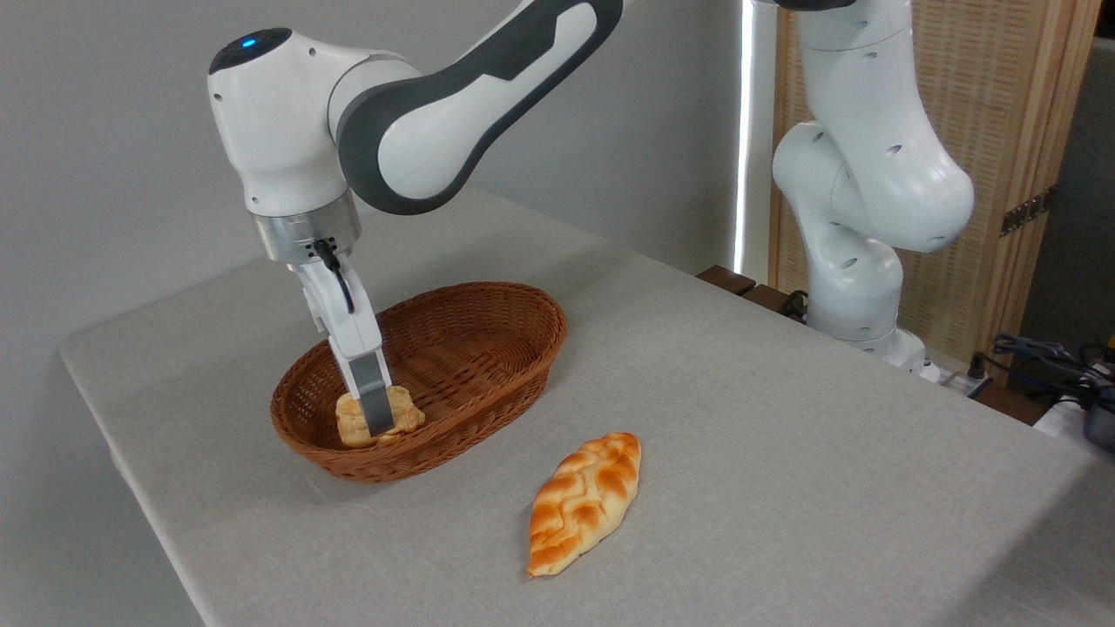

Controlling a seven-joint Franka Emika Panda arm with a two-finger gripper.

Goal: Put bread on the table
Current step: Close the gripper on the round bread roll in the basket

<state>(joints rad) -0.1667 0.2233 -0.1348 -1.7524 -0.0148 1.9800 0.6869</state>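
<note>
Down in the basket: we find the bread (pixel 357 420), a small pale-yellow bun with wrinkled golden-brown sides, lying at the near-left end of the wicker basket (pixel 488 366).
Gripper (pixel 380 423): we see it lowered into the basket and standing right at the bun; the visible grey finger (pixel 376 409) covers the bun's middle. The second finger is hidden behind it, so we cannot tell whether the jaws are closed on the bun or merely straddling it.
Table (pixel 784 453): grey cloth surface, with much bare room to the right of the basket and toward the far edge.
Braided loaf (pixel 585 502): lies on the cloth in front of the basket, apart from it; we judge it is not our target.
Handling, weight: we judge the bun light, no strain for the arm.
Handling, stiffness: looks soft or slightly yielding; we expect a hard squeeze would dent it.
Handling, surface: the wrinkled sides should give friction; the flat top less so.
Hold point: we would pinch across the sides at mid-height.
Risk: the basket wall stands close to the bun on the near side; we would lift straight up before moving sideways.
</note>
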